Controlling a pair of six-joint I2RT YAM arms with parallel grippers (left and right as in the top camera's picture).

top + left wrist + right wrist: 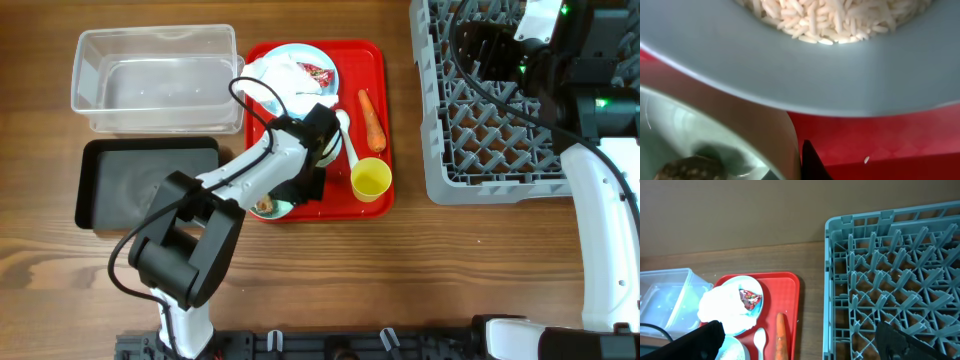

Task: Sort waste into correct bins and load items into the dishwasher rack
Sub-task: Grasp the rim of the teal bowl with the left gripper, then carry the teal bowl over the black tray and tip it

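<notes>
Fingers (811, 164) of the left gripper (322, 150) are closed, low over the front left part of the red tray (378, 58). Two dark tips show in the wrist view, one on each side of the rim of the mint green bowl (715, 125); whether they pinch that rim I cannot tell. The bowl sits at the tray's front left corner and holds a brown food lump (685, 169). Beside it, the light blue bowl (790, 70) carries pale rice-like grains (840, 15).

At the tray's far left corner lies the light blue plate (292, 52), with the crumpled napkin (275, 80) and the red-and-white wrapper (318, 73) on it. The carrot piece (372, 120) lies along the tray's right side, with the white spoon (346, 135) just inside it. The yellow cup (371, 180) stands at the front right corner.

Left of the tray, the clear tub (150, 85) stands by its far half and the black tray (140, 185) by its front half. Right of the tray stands the grey rack (490, 150), and above the rack the right gripper (799, 325) hangs with its fingers spread wide and nothing between them.
</notes>
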